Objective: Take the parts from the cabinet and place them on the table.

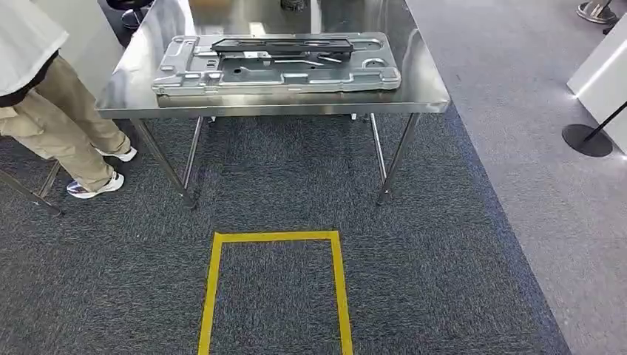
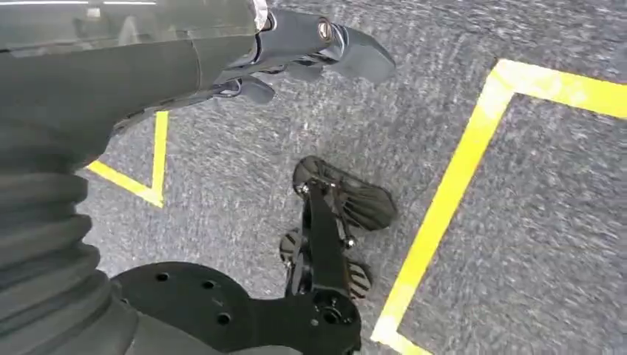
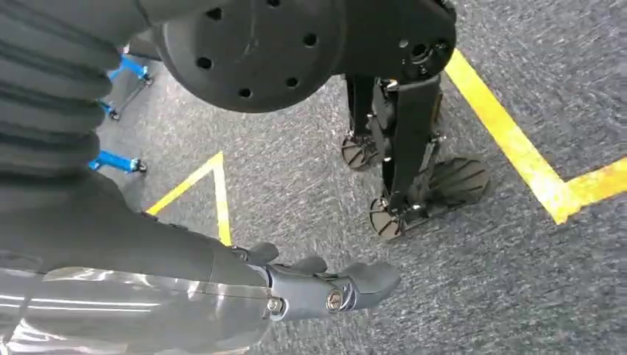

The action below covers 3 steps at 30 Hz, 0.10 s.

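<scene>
So the big flat grey stamped-metal part with cut-outs [image 1: 275,70] is already lying on the shiny stainless-steel bench [image 1: 421,89], up at 12 o'clock in the head view, with a long black bar-shaped piece [image 1: 282,46] resting on top of it toward the far side. My read: that delivery is done and the robot is between trips. I can't spot the cabinet anywhere, so the next move probably calls for turning or walking off to find it and grab another part.

Both arms hang down by the legs. The left hand [image 2: 296,52] holds nothing, its fingers loosely extended and a bit apart. Same deal with the right hand [image 3: 325,285], empty, its fingers stretched out with small gaps between them. Both hover above the dark grey-blue carpet [image 1: 444,281].

Room stuff: a yellow tape rectangle [image 1: 275,238] sits on the carpet at 6 o'clock, just short of the bench legs. A person in tan trousers and white trainers [image 1: 70,140] stands at about 10 o'clock beside the bench corner. At 3 o'clock there's a black round stanchion base [image 1: 586,139] near a white panel [image 1: 602,74], on a lighter grey strip of floor.
</scene>
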Tool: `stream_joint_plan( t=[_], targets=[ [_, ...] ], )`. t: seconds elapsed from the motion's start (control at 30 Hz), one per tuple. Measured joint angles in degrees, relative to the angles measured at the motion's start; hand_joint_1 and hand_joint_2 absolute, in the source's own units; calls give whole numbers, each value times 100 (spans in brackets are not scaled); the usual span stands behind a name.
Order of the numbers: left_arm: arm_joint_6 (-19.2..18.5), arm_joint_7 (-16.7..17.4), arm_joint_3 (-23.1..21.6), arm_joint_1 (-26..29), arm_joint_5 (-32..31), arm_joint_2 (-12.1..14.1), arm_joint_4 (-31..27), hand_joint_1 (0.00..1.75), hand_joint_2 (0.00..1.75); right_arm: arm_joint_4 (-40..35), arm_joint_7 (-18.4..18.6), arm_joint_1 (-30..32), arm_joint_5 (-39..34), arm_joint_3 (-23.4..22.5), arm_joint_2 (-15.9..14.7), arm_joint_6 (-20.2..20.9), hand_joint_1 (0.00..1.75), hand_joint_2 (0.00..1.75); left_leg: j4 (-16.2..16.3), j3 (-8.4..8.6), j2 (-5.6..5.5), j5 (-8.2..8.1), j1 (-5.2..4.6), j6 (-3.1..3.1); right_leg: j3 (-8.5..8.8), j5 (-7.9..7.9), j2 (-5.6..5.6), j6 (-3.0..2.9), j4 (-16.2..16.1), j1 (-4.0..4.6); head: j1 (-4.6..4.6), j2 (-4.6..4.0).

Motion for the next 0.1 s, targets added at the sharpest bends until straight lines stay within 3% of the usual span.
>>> stream_joint_plan(
  t=[0.1],
  targets=[
    [-67,7,7,-8,57,2,0,0,175,0,-63,0,-11,-31,0,11,0,175,1,-9,0,5,-22,12,-1,11,0,17,-14,-5,0,0]
  ],
)
